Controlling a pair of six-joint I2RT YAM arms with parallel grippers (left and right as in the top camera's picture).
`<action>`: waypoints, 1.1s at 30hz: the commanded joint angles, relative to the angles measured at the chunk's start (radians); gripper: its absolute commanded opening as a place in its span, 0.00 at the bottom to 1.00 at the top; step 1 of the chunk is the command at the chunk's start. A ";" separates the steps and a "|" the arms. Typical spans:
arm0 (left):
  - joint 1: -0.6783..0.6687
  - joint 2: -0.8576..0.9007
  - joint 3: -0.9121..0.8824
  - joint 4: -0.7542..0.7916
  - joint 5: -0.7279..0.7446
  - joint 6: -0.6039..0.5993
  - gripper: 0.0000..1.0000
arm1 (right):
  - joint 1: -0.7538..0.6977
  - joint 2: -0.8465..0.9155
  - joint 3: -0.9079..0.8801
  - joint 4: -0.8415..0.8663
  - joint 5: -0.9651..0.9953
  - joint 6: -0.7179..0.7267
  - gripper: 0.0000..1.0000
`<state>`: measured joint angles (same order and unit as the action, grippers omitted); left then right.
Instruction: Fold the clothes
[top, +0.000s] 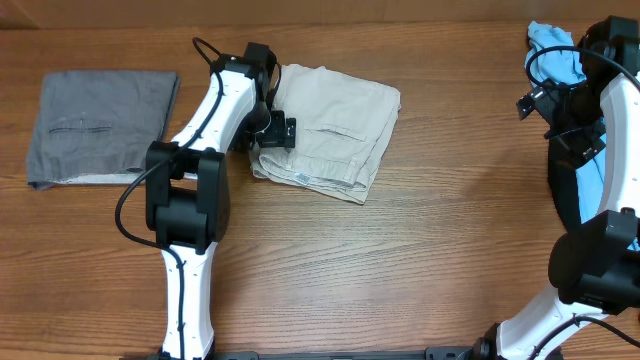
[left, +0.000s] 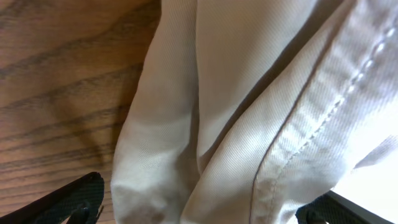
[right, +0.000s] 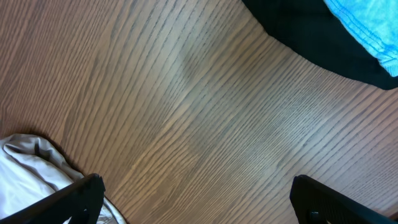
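The clothes, pale beige shorts (top: 335, 130), lie folded in a rough square just left of the table's middle, with the stitched hem layers along the front edge. My left gripper (top: 280, 130) is at their left edge. In the left wrist view it (left: 205, 208) is open, and a bunched fold of the beige cloth (left: 249, 93) fills the space between the two black fingers (left: 74, 199). My right gripper (right: 196, 193) is open over bare wood at the far right, with nothing between its fingers.
A folded grey garment (top: 100, 125) lies at the far left. A light blue cloth (top: 555, 50) sits at the back right beside the right arm (top: 610, 110). A pale cloth edge (right: 25, 162) shows at the lower left of the right wrist view.
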<state>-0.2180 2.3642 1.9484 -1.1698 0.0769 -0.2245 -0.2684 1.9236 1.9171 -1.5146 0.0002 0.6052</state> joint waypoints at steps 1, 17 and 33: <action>-0.018 0.056 -0.078 0.008 0.055 0.019 0.98 | -0.001 -0.014 0.014 0.002 0.006 -0.004 1.00; -0.018 0.056 -0.082 0.015 0.080 0.015 0.42 | -0.001 -0.014 0.014 0.002 0.006 -0.004 1.00; -0.018 0.055 -0.014 -0.016 -0.034 0.020 0.04 | -0.001 -0.014 0.014 0.002 0.006 -0.004 1.00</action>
<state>-0.2314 2.3543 1.9335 -1.1492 0.1616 -0.2207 -0.2684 1.9236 1.9167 -1.5146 0.0002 0.6044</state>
